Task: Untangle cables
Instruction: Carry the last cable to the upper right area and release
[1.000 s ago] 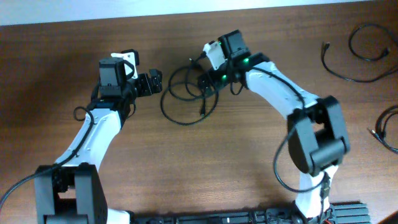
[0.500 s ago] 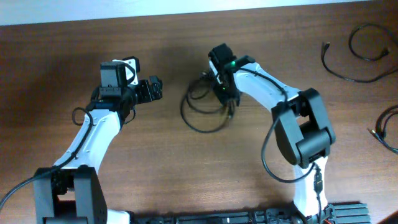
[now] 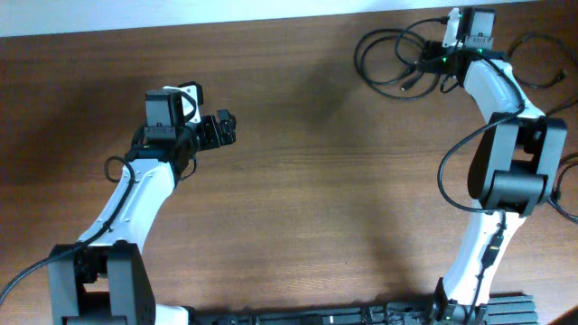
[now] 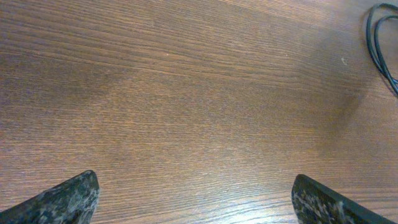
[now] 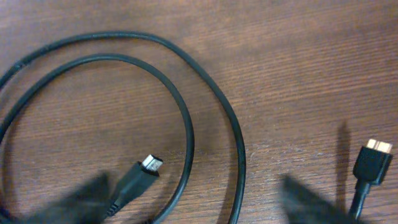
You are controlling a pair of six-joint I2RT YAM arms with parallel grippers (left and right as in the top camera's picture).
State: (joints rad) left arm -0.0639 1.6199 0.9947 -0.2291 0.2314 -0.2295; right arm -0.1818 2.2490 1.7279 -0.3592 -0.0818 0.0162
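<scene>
One black cable (image 3: 361, 54) lies in loose loops at the far right of the table. My right gripper (image 3: 432, 56) hovers at the right side of these loops. In the right wrist view its blurred fingers (image 5: 196, 202) stand wide apart, with two strands of the cable (image 5: 239, 143) between them. A small plug (image 5: 146, 168) lies by the left finger and a second plug (image 5: 373, 158) at the right. My left gripper (image 3: 226, 126) is open and empty over bare wood (image 4: 196, 199), far from the loops. A bit of cable (image 4: 379, 37) shows in the left wrist view's top right corner.
Two more black cables lie to the right: a coil with a long tail (image 3: 533, 68) at the far right corner, and another (image 3: 560, 190) at the right edge. The wall edge runs along the top of the table.
My right arm swung from the table's middle to the far right and took the looped cable with it. The left arm has barely moved.
</scene>
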